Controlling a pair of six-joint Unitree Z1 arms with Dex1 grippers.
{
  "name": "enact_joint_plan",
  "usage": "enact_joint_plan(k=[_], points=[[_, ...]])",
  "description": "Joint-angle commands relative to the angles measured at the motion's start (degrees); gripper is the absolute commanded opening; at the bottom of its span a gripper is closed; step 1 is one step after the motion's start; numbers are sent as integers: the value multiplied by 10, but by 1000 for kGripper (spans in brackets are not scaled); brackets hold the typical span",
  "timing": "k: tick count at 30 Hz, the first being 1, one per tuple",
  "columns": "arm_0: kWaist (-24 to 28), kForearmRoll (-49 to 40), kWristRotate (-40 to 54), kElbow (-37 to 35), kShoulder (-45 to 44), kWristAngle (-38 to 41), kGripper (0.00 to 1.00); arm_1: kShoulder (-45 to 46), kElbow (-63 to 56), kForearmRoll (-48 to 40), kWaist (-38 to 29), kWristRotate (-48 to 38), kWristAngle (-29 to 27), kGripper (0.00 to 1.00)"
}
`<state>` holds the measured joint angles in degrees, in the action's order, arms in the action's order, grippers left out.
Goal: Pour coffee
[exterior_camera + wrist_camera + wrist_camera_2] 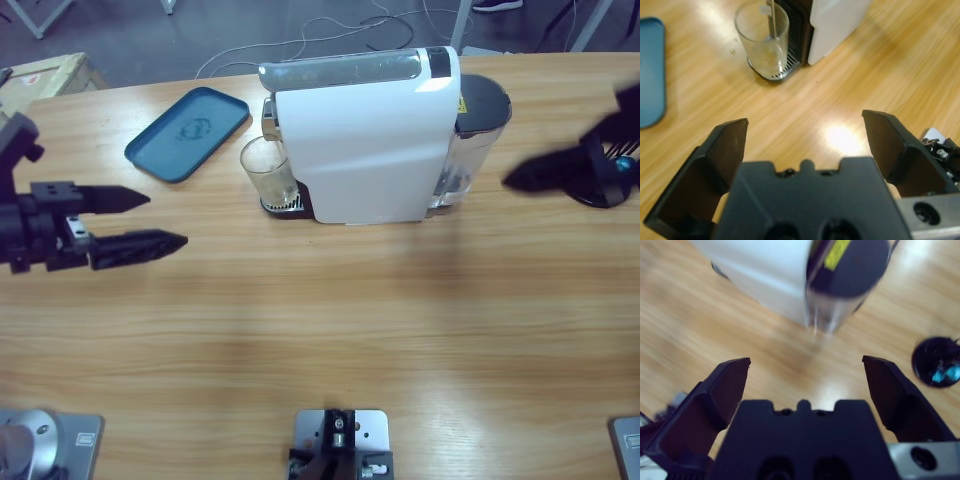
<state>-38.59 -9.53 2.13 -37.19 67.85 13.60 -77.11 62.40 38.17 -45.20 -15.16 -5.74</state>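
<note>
A small clear glass [268,172] stands upright on the drip grate of the white coffee machine [370,140], under its spout. In the left wrist view the glass [762,40] shows only a faint pale tint near its bottom, and I see no clear amber coffee in it. My left gripper [168,218] is open and empty, left of the glass, pointing toward it across bare table. Along its jaws [805,122] the glass lies well ahead. My right gripper [522,178] hovers right of the machine, open and empty [805,360], facing the dark-lidded water tank [847,270].
A blue tray [187,132] lies empty at the back left, also seen at the left wrist view's edge [650,70]. A black round object [605,190] sits on the table at the far right, near my right gripper [936,361]. The table's far edge runs behind the machine.
</note>
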Motion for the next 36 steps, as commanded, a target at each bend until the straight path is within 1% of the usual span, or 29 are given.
enact_joint_plan(k=[1,3,5,8,11,17,20,24,28,31,36], points=[[-6,7,-8,30,-11,1,982,144,-165,-120,-20,14,-25,1000],[-7,7,-13,31,-16,6,982,170,-199,-155,-21,31,-26,1000],[-7,7,-17,30,-23,6,982,186,-228,-170,-21,72,-33,1000],[-6,7,-20,33,-25,7,982,205,-262,-184,-21,72,-27,1000],[-7,7,-18,39,-20,6,982,226,-264,-181,-21,72,-17,1000],[-7,7,-17,37,-18,10,982,223,-268,-181,-21,73,4,1000],[-7,5,-17,37,-21,18,982,220,-260,-170,-21,72,20,1000],[-8,2,-15,39,-24,18,982,221,-239,-135,-21,75,12,1000],[-8,1,-15,37,-26,20,982,222,-230,-117,-21,92,10,1000],[-8,1,-17,41,-33,11,982,199,-218,-102,-21,111,36,1000],[-8,1,-17,45,-38,10,982,201,-217,-100,-21,113,40,1000]])
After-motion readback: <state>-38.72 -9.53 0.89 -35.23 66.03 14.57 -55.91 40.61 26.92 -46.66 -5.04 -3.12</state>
